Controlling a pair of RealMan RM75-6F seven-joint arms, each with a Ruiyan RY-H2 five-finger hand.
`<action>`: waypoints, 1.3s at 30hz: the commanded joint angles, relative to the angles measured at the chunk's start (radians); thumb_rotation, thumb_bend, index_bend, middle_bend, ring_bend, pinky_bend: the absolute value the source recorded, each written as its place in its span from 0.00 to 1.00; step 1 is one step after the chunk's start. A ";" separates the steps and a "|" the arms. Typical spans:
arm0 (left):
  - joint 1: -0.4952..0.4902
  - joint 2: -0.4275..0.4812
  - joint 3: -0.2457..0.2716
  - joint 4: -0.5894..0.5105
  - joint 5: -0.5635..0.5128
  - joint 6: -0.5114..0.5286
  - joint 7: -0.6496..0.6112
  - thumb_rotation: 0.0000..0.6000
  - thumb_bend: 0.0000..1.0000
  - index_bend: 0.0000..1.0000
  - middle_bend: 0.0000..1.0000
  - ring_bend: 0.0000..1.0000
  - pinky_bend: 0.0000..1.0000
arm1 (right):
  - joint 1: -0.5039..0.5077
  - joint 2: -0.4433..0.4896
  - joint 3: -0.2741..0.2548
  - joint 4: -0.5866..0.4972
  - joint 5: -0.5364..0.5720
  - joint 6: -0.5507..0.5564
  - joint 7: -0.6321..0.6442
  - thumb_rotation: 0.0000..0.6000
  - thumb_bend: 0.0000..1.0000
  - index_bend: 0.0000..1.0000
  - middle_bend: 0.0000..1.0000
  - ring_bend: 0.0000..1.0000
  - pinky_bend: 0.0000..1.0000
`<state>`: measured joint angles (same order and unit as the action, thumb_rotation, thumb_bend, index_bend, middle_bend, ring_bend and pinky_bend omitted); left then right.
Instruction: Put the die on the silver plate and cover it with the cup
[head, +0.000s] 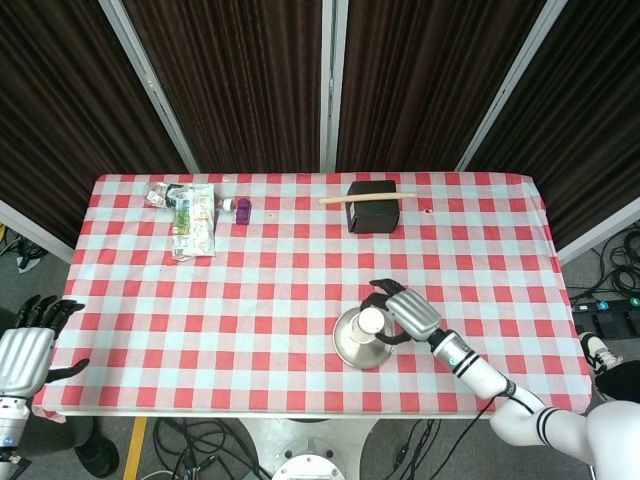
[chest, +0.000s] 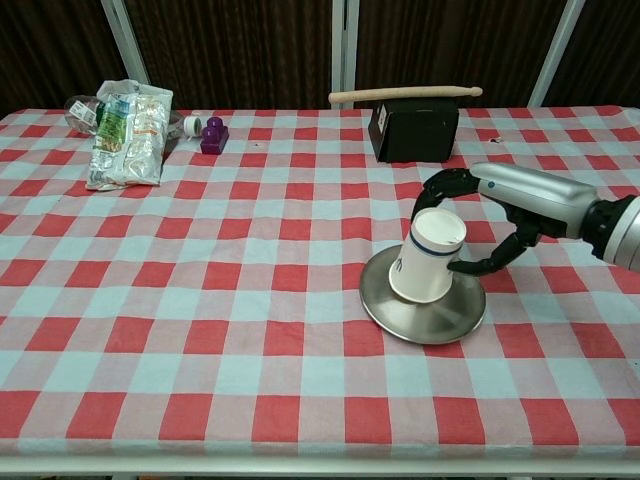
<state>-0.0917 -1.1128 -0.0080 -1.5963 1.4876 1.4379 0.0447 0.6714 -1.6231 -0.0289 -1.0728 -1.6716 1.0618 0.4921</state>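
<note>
The right hand (chest: 510, 210) grips an upturned white paper cup (chest: 428, 255), tilted, on the silver plate (chest: 422, 311) near the table's front edge. The die is out of sight. The left hand (head: 25, 350) hangs off-table, fingers apart, holding nothing.
</note>
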 joint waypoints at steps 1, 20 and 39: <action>0.000 0.001 0.000 -0.002 -0.002 -0.001 0.002 1.00 0.00 0.21 0.19 0.11 0.08 | 0.006 0.013 -0.027 -0.025 -0.029 0.013 0.033 1.00 0.28 0.54 0.34 0.09 0.10; 0.001 0.002 0.000 -0.009 0.001 0.000 0.010 1.00 0.00 0.21 0.19 0.11 0.08 | 0.018 0.041 -0.061 -0.078 -0.045 0.008 0.001 1.00 0.28 0.54 0.35 0.09 0.10; 0.002 0.001 -0.003 0.001 0.002 0.005 -0.001 1.00 0.00 0.21 0.19 0.11 0.08 | 0.005 0.012 -0.020 -0.029 0.011 0.014 -0.111 1.00 0.29 0.54 0.35 0.09 0.10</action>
<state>-0.0894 -1.1120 -0.0112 -1.5953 1.4900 1.4431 0.0436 0.6845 -1.5892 -0.0775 -1.1439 -1.6888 1.0682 0.4376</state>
